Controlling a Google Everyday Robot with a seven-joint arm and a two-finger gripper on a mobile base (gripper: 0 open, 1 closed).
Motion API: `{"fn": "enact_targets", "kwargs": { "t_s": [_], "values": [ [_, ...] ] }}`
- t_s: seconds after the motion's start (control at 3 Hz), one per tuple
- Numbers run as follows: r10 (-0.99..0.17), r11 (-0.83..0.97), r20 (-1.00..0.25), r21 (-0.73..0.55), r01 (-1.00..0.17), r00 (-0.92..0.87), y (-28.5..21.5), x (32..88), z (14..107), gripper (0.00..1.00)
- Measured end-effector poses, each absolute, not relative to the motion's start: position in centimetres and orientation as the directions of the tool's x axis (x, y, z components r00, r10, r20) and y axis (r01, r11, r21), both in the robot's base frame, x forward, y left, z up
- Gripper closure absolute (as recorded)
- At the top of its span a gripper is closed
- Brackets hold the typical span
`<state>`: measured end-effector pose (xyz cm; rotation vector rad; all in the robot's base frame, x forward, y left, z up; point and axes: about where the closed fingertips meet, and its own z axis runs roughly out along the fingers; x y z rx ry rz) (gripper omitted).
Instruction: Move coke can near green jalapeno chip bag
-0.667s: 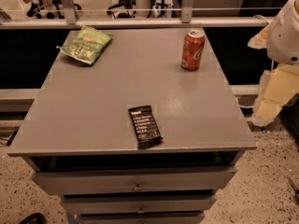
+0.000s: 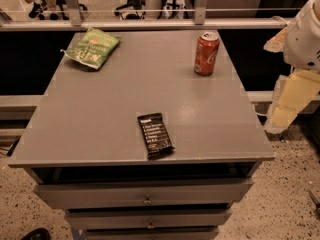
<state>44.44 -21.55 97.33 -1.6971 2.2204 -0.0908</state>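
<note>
The coke can (image 2: pixel 206 53) stands upright at the far right of the grey cabinet top (image 2: pixel 100 119). The green jalapeno chip bag (image 2: pixel 92 47) lies flat at the far left corner, well apart from the can. My arm hangs at the right edge of the view, beyond the cabinet's right side, and its gripper (image 2: pixel 289 104) is the pale yellowish part, lower than and to the right of the can and touching nothing.
A flat black snack bar wrapper (image 2: pixel 155 135) lies near the front edge, at the middle. The cabinet has drawers (image 2: pixel 145 194) below. A metal rail (image 2: pixel 150 24) runs behind the cabinet. The floor is speckled.
</note>
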Motion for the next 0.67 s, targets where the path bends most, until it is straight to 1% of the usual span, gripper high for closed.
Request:
{"fn": "enact_targets", "kwargs": {
  "t_s": [0.33,0.67],
  "values": [
    [-0.915,0.354,-0.298,-0.268,-0.896,-0.272,-22.7,46.7,96.8,0.0],
    [-0.853,0.453,-0.41,-0.274,-0.848,-0.323,-24.8,50.8,96.0,0.0]
  ]
}}
